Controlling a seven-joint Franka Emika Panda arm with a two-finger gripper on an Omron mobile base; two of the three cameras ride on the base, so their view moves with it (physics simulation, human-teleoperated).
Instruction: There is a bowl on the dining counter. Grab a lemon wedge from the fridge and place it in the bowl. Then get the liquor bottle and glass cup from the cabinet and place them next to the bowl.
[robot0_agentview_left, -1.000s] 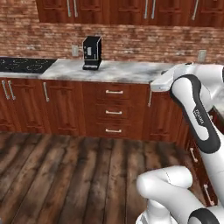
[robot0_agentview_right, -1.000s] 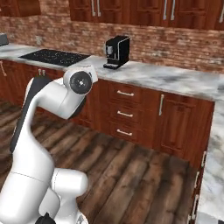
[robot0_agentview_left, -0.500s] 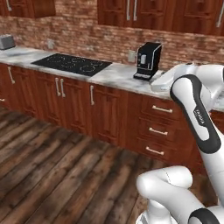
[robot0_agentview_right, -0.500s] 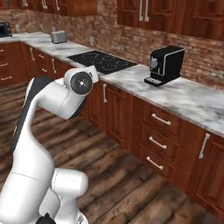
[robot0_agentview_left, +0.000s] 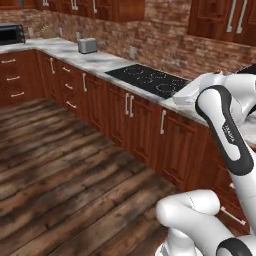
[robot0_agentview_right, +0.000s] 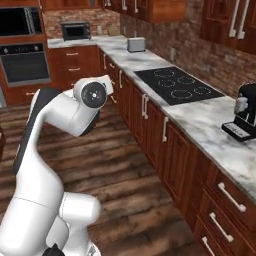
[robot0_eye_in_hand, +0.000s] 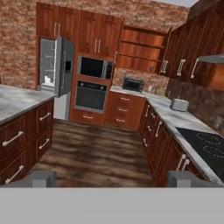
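Base sits mid-kitchen, wall counter (robot0_agentview_left: 100, 62) running from upper left to right of the left base frame, cooktop (robot0_agentview_left: 150, 80) set into it. Arm folded high and tucked close to the body, elbow up, forearm level; likely a carry pose so nothing clips the cabinets while driving.

Claw (robot0_eye_in_hand: 111, 177): the two tips stand far apart at the bottom corners of the hand frame, nothing between them, so wide and empty.

Fridge (robot0_eye_in_hand: 57, 72) in upper left of hand frame, at the far end of the room, its door swung out with white shelves visible. Hand points toward it. Lemon wedge too small to make out. Judged: approach to the fridge, first fetch not yet done.

Toaster (robot0_agentview_right: 136, 44) and coffee machine (robot0_agentview_right: 245, 115) stand on the counter.
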